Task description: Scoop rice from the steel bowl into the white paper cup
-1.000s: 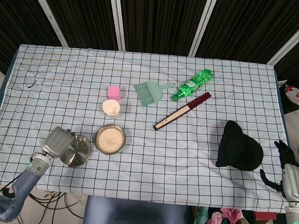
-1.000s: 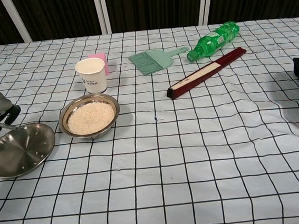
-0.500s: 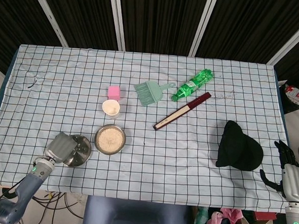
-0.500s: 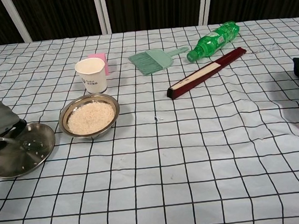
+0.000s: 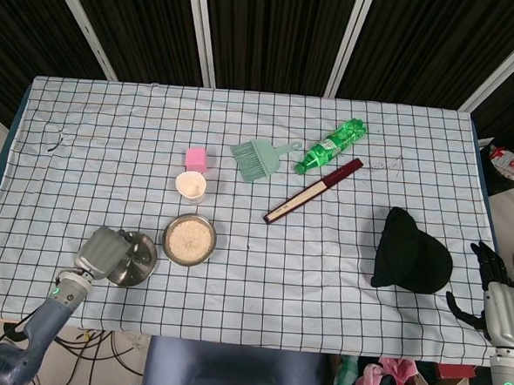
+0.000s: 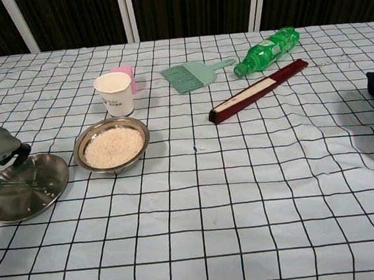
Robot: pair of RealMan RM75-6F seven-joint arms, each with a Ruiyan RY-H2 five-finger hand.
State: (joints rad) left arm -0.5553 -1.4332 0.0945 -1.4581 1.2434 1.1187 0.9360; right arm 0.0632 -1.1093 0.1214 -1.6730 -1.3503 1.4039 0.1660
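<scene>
The table [image 5: 405,341] in front of me is draped in a pale cloth ruled with dark grid lines, slightly rumpled near its edges. On my right side a soft black cap [image 5: 412,253] slumps in a rounded heap. A long, flat dark-red folded fan [image 6: 258,90] with a cream face lies diagonally mid-table, and just behind it a green plastic bottle [image 6: 266,51] lies on its side, ribbed and glossy. A mint-green plastic brush [image 6: 194,75] with a fan of stiff bristles sits beside the bottle.

Near my left side lies a shallow, polished steel dish [image 6: 26,186], round, with a few grains stuck inside. Just beside it stands the steel bowl [image 6: 112,145], round and shiny-rimmed, filled level with grainy off-white rice. Directly behind the bowl stands the white paper cup [image 6: 114,94], upright and tapering, with a small pink block [image 5: 196,159] touching its far side.

My left hand [image 5: 103,254] hangs over the far-left edge of the steel dish, its grey back upward and dark fingers curled down at the rim; whether they actually grip the dish I cannot tell. My right hand [image 5: 501,309] hangs past the near-right corner of the table, well apart from everything, dark fingers spread and holding nothing.
</scene>
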